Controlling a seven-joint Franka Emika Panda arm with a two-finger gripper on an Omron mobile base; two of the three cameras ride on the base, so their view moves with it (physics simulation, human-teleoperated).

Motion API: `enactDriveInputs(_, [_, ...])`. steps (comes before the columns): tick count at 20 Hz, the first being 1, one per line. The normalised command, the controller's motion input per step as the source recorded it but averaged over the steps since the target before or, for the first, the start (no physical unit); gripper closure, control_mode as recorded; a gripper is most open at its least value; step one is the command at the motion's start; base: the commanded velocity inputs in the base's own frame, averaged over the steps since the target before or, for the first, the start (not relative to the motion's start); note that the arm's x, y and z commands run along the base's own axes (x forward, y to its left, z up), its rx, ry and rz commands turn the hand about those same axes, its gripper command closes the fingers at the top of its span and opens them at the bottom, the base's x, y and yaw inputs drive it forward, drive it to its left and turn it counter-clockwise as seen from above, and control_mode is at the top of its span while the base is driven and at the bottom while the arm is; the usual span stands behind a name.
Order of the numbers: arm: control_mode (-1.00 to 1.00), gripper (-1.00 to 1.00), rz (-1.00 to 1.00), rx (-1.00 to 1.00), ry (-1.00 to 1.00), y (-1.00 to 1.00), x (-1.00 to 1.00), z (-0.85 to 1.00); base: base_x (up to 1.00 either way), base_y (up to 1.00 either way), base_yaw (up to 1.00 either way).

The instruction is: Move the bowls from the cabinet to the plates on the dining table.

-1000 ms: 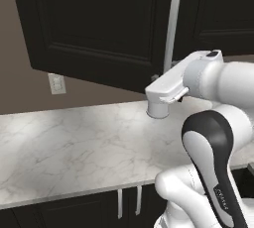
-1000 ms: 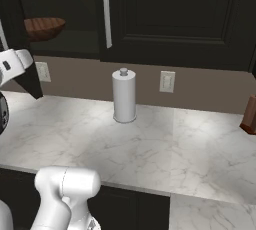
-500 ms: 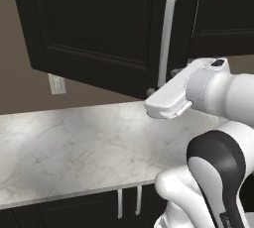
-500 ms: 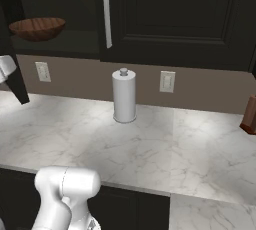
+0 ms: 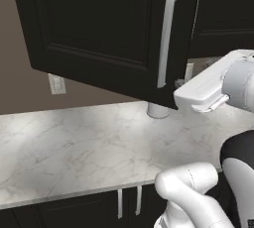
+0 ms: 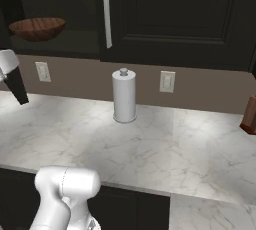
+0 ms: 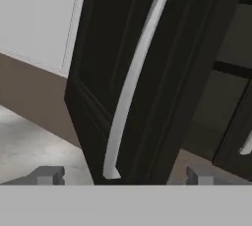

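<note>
The wooden bowl [image 6: 37,28] sits on the shelf inside the cabinet [image 6: 165,16], its door [image 5: 104,33] swung open, so the bowl is not moved yet. The gripper [image 7: 120,176] has its fingers spread, released, just beside the door's handle [image 7: 135,77], holding nothing

Before my fingers: cabinet door [image 7: 147,72], near-black, matt, panelled; its bar handle [image 7: 135,77], smooth brushed silver metal. Wooden bowl [image 6: 37,28] at my 10 o'clock, brown, streaked grain. Counter [image 6: 150,144], grey-veined white marble, polished. Paper towel roll [image 6: 124,95], white, matt.
</note>
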Motion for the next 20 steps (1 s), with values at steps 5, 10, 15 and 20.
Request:
enactDriveInputs(5, [-1.0, -1.0, -0.19, 0.0, 0.14, -0.86, -0.08, 0.2, 0.0, 0.0, 0.0])
enactDriveInputs(10, [-1.0, -1.0, -0.25, 0.06, 0.2, -0.6, 0.0, 0.06, 0.0, 0.0, 0.0])
enactDriveInputs(15, [-1.0, -1.0, -0.24, 0.15, 0.07, -0.3, 0.09, 0.0, 0.0, 0.0, 0.0])
enactDriveInputs(20, [-1.0, -1.0, -0.22, 0.36, 0.0, -0.18, 0.36, -0.01, 0.0, 0.0, 0.0])
